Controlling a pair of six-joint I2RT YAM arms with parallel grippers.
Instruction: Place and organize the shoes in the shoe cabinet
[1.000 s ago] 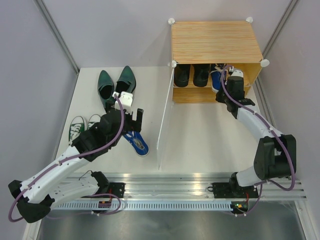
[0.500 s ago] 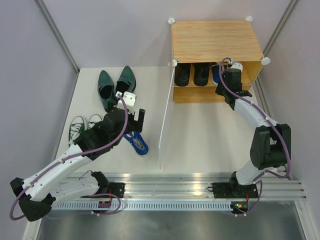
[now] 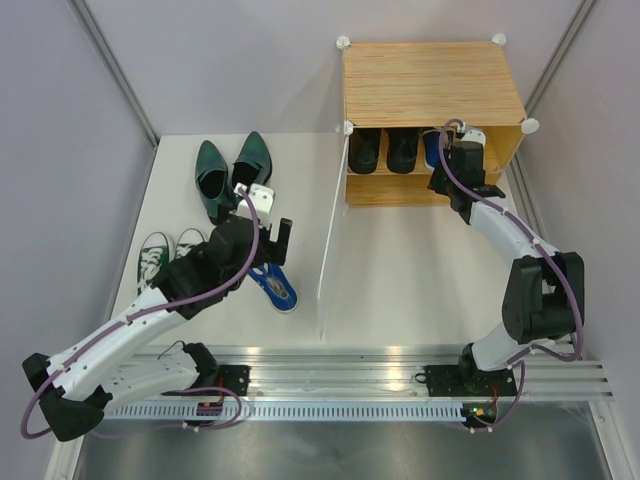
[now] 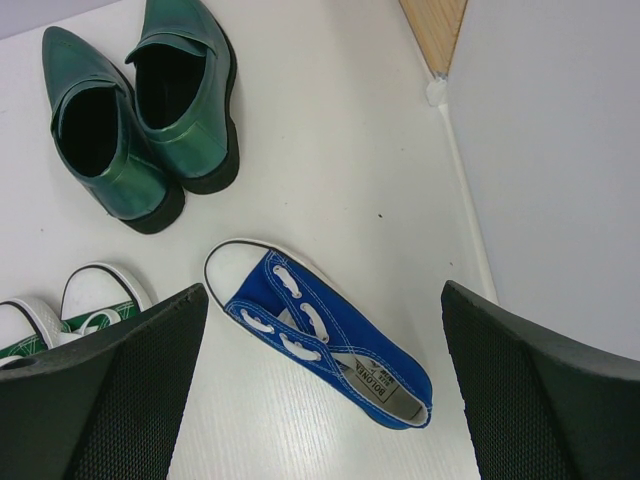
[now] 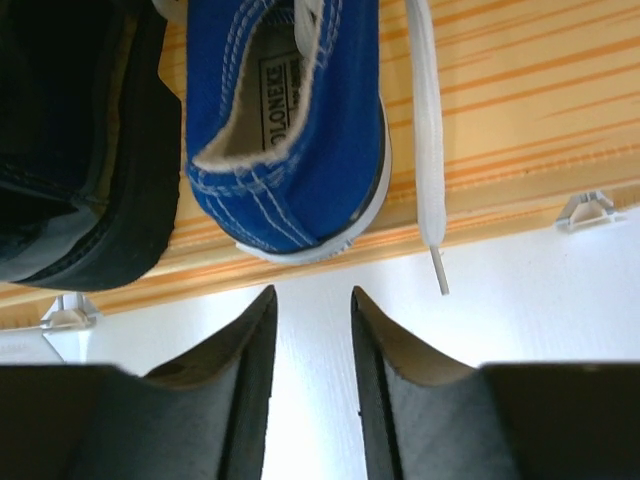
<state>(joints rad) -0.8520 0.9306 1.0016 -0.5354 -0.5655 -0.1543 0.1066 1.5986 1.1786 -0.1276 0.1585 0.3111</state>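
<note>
- White tabletop (image 3: 400, 260), matte and bare between the things on it; pale lilac-grey walls (image 3: 200, 70) close on three sides, and a ribbed aluminium rail (image 3: 350, 358) along the near edge under both arm bases.
- At the far right of the table, the shoe cabinet (image 3: 430, 80): light wood grain with white round corner pieces. Translucent white door panel (image 3: 328, 240) swung out towards the near edge, splitting the table into a left and a right part.
- Inside the cabinet, on a wood-grain shelf, black dress shoes (image 3: 385, 148) side by side, heels outwards, and just to their right one blue sneaker (image 5: 290, 130), heel at the shelf's front edge, with a white lace (image 5: 425, 150) trailing over the wood. Impossible to tell which shelf level.
- Left of the door panel, on the tabletop: dark green pointed shoes (image 4: 140, 120) far back, touching each other; green white-toed sneakers (image 4: 70, 310) nearer the left edge; a second blue sneaker (image 4: 320, 340) lying alone near the panel.
- Left gripper (image 4: 320, 295) above that second blue sneaker, fingers (image 4: 110, 400) spread as wide as they go, one on either side of the shoe in the wrist view, touching and holding nothing.
- Right gripper (image 5: 312, 295) at the cabinet mouth, just in front of the shelved blue sneaker's heel. Fingers (image 5: 230, 370) a narrow gap apart with only white table showing between them; tips close to the heel, clear of it, gripping nothing.
</note>
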